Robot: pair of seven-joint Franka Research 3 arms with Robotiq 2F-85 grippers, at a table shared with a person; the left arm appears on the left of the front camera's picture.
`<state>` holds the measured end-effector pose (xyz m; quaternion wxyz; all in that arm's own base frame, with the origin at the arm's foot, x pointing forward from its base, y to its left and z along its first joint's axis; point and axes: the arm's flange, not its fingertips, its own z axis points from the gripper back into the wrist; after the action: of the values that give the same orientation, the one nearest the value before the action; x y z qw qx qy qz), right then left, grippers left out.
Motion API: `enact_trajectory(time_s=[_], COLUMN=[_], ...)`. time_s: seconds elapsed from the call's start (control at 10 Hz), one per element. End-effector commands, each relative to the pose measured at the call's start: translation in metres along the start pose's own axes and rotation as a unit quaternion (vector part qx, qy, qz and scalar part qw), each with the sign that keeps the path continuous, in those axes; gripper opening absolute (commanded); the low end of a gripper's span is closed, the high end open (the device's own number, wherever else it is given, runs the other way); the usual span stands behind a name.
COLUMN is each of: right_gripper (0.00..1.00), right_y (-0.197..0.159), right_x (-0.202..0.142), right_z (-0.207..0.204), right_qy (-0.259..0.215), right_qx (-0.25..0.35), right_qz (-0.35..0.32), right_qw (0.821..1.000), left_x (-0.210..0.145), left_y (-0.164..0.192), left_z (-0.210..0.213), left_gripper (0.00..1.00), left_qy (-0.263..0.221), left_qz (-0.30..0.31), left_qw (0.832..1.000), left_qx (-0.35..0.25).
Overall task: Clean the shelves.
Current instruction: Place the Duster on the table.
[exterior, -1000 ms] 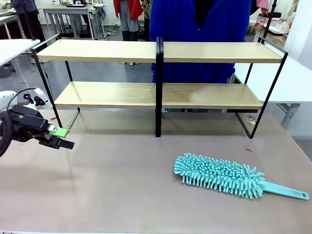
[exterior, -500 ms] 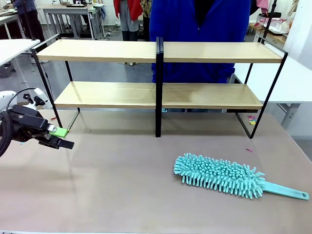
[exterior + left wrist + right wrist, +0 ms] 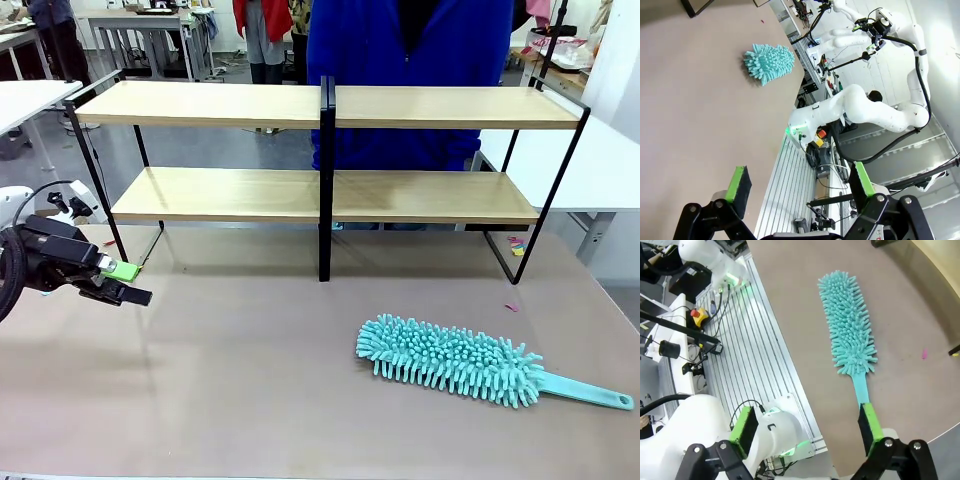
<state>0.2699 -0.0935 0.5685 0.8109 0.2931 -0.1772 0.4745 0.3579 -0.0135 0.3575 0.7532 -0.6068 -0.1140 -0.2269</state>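
Bare table (image 3: 230,380) left of duster (image 3: 450,360).

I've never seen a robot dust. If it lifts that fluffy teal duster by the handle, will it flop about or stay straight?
The duster would probably stay fairly straight: its flat handle looks like rigid plastic. The soft chenille head should squash and wobble, not break. It lies flat, so it seems unlikely to roll, and it looks light for its size.

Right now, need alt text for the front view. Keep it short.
A teal microfibre duster lies flat on the brown table, front right of the empty two-tier wooden shelves. The left gripper hovers open at the left edge; a person in blue stands behind the shelves.
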Motion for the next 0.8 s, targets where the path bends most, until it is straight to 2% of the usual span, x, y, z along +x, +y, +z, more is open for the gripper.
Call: enact_trajectory(time_s=[0.0,0.7], right_gripper=[1.00,1.00], right_y=[-0.0008,-0.0008], right_x=[-0.0010,-0.0010], right_z=[0.0045,0.0045], right_qy=[0.004,0.004], right_qx=[-0.003,-0.003], right_qz=[0.007,0.007], right_qw=[1.000,1.000], left_x=[-0.0004,-0.0004], left_y=[-0.0036,-0.0036], left_z=[-0.0023,-0.0023], left_gripper=[1.00,1.00], left_qy=[-0.007,-0.007], left_qz=[0.001,0.001], left_qw=[1.000,1.000], left_qx=[-0.007,-0.007])
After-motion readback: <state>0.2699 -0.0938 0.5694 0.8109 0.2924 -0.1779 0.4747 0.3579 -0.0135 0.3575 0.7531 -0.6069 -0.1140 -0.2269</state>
